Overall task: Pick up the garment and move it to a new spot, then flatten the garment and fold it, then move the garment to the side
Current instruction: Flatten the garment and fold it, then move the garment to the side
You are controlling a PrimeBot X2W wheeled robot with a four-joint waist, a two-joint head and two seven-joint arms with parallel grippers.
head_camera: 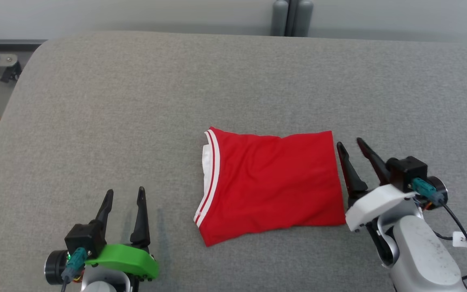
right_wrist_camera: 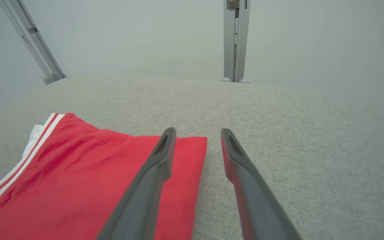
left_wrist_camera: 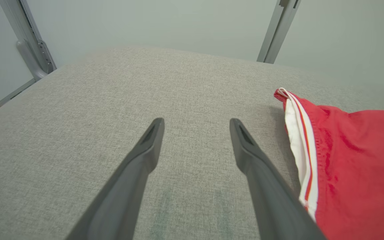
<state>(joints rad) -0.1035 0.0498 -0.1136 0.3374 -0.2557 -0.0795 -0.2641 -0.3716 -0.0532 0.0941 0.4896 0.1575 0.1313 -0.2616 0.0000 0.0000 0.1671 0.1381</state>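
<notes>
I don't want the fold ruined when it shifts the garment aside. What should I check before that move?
1. Garment folded into a compact rectangle: ok.
2. Garment lying flat on the grey surface: ok, light wrinkles.
3. Left gripper open, apart from the garment: ok.
4. Right gripper jaws apart, nothing held: ok.
5. Right gripper touching the garment's right edge: no.

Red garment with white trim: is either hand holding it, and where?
Nothing is held. The right hand stands open at the right edge of the red garment, no cloth between its fingers; the left hand is open too.
</notes>
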